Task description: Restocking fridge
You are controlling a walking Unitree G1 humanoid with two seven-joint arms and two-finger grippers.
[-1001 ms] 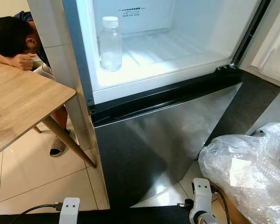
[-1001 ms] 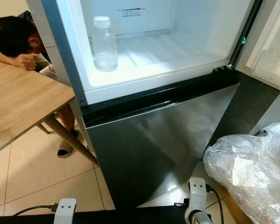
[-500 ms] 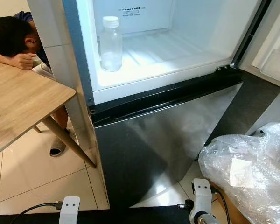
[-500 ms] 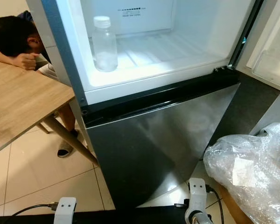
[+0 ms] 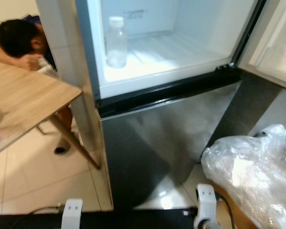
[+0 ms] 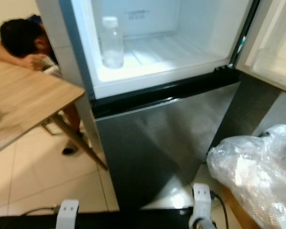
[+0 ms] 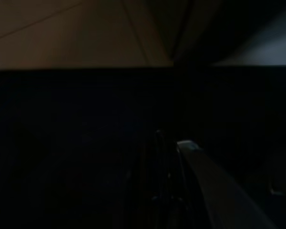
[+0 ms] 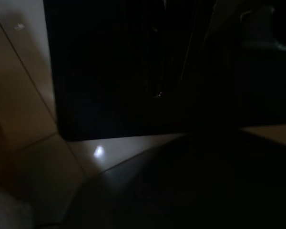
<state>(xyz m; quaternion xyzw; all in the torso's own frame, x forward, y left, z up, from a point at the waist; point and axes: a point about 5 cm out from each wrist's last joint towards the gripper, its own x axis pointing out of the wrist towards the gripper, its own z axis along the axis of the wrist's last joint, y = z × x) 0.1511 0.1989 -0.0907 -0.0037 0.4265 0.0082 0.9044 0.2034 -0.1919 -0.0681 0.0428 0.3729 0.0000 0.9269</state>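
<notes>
The fridge (image 5: 171, 138) stands in front of me with its upper compartment (image 5: 181, 52) open and lit. On the white shelf inside, near the left wall, a clear plastic bottle (image 5: 117, 43) with a white cap stands upright. The grey lower door is closed. Both arms are moving below: the left wrist (image 5: 71, 212) and the right wrist (image 5: 206, 205) show at the bottom edge of the head views. The two wrist views are very dark, with only floor tiles and dark shapes to make out.
A wooden table (image 5: 24, 109) stands to the left, and a person (image 5: 19, 40) leans over it with head down. A bundle of bubble wrap (image 5: 250, 176) lies low on the right. The open fridge door (image 5: 276, 43) is at the upper right. Beige floor tiles (image 5: 33, 176) lie beside the fridge.
The whole picture has shifted slightly and turned blurry, so the camera has moved. The bottle, fridge and person stay as they were.
</notes>
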